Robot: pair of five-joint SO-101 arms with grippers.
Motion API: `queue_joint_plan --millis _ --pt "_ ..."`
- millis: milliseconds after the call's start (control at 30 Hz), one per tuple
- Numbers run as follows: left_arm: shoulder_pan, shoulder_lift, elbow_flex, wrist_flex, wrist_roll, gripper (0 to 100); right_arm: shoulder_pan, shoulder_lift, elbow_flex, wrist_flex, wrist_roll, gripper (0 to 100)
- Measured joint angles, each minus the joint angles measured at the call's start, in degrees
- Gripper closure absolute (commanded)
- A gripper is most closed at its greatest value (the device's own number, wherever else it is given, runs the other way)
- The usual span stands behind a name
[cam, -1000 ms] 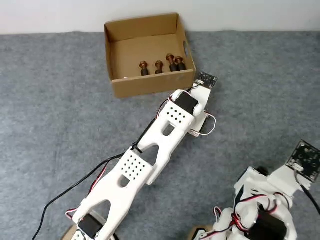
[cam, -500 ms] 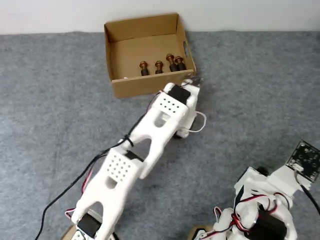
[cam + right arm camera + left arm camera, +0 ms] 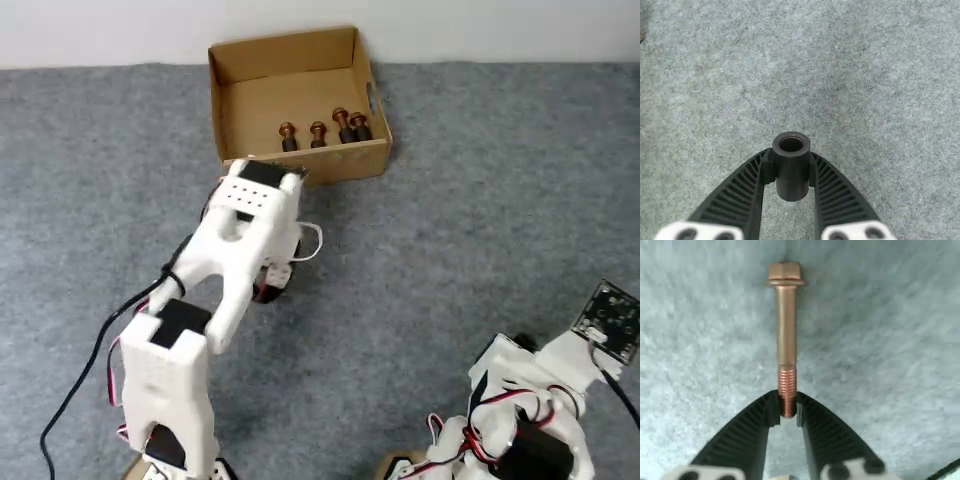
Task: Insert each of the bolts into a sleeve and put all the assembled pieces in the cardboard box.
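My left gripper (image 3: pixel 787 409) is shut on the threaded end of a copper bolt (image 3: pixel 786 335), which points away from the fingers with its hex head outermost, above grey carpet. In the high view the left arm (image 3: pixel 245 235) stands just in front of the cardboard box (image 3: pixel 300 172); the bolt itself is hidden under the arm there. My right gripper (image 3: pixel 791 172) is shut on a black sleeve (image 3: pixel 791 165), held upright with its open bore facing the camera. The right arm (image 3: pixel 530 420) sits at the lower right. Several assembled bolt-and-sleeve pieces (image 3: pixel 323 130) stand in a row inside the box.
Grey carpet (image 3: pixel 480 200) covers the table. The box sits at the back, close to a white wall. A black cable (image 3: pixel 85 375) trails from the left arm toward the front left.
The left arm has swung left along the front of the box, from near its right corner to its left half. The right arm has stayed still.
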Motion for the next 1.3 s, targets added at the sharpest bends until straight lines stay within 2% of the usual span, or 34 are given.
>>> queue_joint_plan --millis 200,533,633,867,1067,1300 --pt "-1.14 -0.79 4.84 -0.53 -0.7 99 0.0 0.0 0.0 0.0 0.0 99.1" --pt "-1.14 -0.79 4.92 -0.88 -1.58 99 0.0 0.0 0.0 0.0 0.0 99.1" --pt "-1.14 -0.79 4.92 -1.32 -2.29 95 0.0 0.0 0.0 0.0 0.0 99.1" --pt "-1.14 -0.79 4.92 -3.25 -2.29 79 -3.25 0.0 0.0 0.0 0.0 99.1" --pt "-1.14 -0.79 4.92 -4.57 -2.29 77 -3.6 0.0 0.0 0.0 0.0 99.1" --pt "-1.14 -0.79 4.92 -12.31 -2.29 78 -3.69 0.0 0.0 0.0 0.0 99.1"
